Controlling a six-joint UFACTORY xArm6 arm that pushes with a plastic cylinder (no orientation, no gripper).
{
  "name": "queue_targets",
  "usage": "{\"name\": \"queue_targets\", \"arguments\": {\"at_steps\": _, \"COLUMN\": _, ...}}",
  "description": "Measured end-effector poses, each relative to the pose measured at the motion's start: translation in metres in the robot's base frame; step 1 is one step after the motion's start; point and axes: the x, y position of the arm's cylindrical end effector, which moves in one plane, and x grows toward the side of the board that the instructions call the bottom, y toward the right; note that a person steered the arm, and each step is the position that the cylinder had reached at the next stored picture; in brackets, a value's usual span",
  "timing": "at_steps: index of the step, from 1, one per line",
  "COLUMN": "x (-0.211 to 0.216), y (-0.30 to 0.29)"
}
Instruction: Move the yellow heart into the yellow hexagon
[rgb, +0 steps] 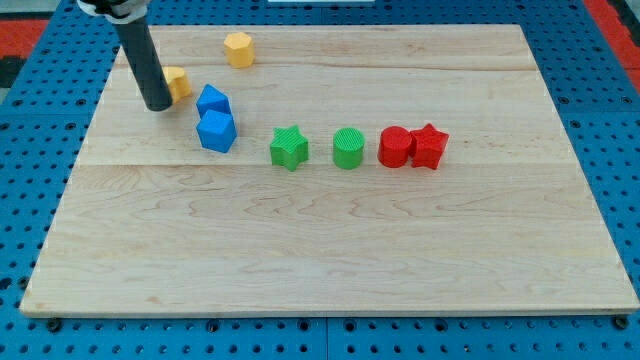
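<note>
Blocks on wooden board

Wooden board is lying on a pegboard table, filling most of the view. My tip is resting near the board's upper left, touching the left side of the yellow heart. Yellow hexagon is sitting further toward the view's top and right of the heart, apart from it. Two blue blocks are sitting just right of the heart, upper one touching lower one. Running rightward in a row: green star, green cylinder, then red cylinder touching red star.
</note>
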Motion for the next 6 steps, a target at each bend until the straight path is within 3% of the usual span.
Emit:
{"name": "queue_targets", "arguments": {"at_steps": 2, "x": -0.053, "y": 0.057}}
{"name": "queue_targets", "arguments": {"at_steps": 3, "x": -0.019, "y": 0.001}}
{"name": "queue_targets", "arguments": {"at_steps": 4, "x": -0.038, "y": -0.064}}
{"name": "queue_targets", "arguments": {"at_steps": 6, "x": -0.056, "y": 0.035}}
